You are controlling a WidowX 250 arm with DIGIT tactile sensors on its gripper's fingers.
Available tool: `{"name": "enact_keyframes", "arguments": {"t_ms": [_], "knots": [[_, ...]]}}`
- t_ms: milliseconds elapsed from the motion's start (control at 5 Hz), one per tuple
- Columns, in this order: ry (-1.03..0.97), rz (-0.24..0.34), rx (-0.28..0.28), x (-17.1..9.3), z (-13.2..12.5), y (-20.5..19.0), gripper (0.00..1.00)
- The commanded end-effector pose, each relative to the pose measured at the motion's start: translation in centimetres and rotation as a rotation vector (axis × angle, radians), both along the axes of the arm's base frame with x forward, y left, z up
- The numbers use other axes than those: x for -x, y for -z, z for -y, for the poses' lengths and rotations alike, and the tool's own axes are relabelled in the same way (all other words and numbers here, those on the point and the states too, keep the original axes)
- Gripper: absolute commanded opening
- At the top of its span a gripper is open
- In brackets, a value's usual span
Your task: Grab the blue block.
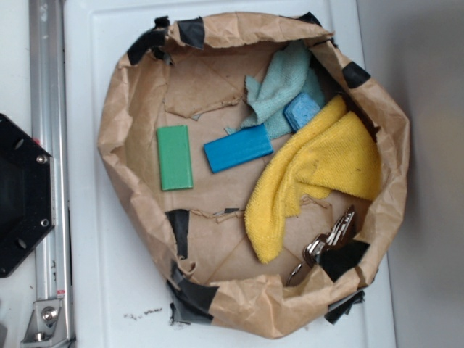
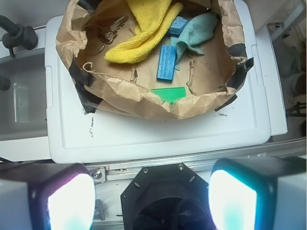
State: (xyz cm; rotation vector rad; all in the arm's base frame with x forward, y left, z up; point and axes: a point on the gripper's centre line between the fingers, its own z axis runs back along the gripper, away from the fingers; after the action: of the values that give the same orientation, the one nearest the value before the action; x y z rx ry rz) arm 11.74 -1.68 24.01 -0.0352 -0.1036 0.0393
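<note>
The blue block [image 1: 238, 148] is a long flat bright blue bar lying on the floor of a crumpled brown paper bowl [image 1: 116, 109], near its middle. In the wrist view the blue block [image 2: 167, 62] lies between the yellow cloth and the green bar. My gripper [image 2: 152, 201] is open and empty, its two fingers wide apart at the bottom of the wrist view, high above the black robot base [image 2: 165, 196] and well short of the bowl. The gripper is not in the exterior view.
A green bar [image 1: 175, 157] lies left of the blue block. A smaller paler blue block [image 1: 301, 111], a teal cloth [image 1: 283, 90], a yellow cloth [image 1: 319, 167] and keys [image 1: 326, 243] fill the bowl's right side. A metal rail [image 1: 45, 145] and the robot base [image 1: 22, 196] stand at left.
</note>
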Motion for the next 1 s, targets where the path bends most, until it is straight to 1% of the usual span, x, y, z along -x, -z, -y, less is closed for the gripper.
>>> {"name": "enact_keyframes", "arguments": {"t_ms": [0, 200, 400, 600, 800], "knots": [[0.0, 0.0, 0.0, 0.0, 0.0, 0.0, 1.0], [0.014, 0.063, -0.033, -5.0, -0.6, 2.7, 1.0], [0.006, 0.154, -0.086, -10.2, -1.4, 5.0, 1.0], [0.008, 0.149, -0.063, -15.2, -2.4, 9.5, 1.0], [-0.035, 0.081, -0.035, -14.7, -4.3, 13.4, 1.0]]}}
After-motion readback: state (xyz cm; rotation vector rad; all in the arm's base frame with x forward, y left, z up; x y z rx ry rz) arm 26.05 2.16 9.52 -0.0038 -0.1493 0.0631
